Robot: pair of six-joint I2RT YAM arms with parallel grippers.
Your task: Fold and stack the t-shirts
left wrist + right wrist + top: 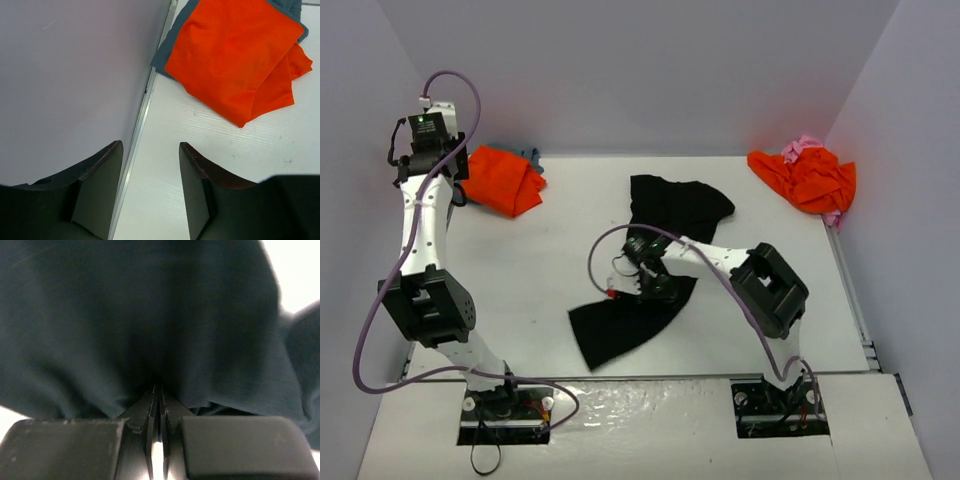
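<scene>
Table stock, left to right:

1. Left gripper: at the far left corner, over the seam where the table meets the left wall. Jaws apart, nothing between them.
2. Left pile, far left of the table, near item 1 but apart from it: left orange shirt, roughly folded, lying on a blue-grey shirt. Only the edges of the blue-grey shirt show around the orange.
3. Black shirt: middle of the table, running from the far centre toward the near edge and bunched at its waist. The upper part lies flat, and the lower part fans out toward the left.
4. Right gripper: at the bunched waist of the black shirt. Jaws pressed together on a fold of the black cloth, which fills the wrist view.
5. Right pile, far right corner: right orange shirt, crumpled, on top of a pink shirt. The pink shows at the far edge and at the right side.
</scene>
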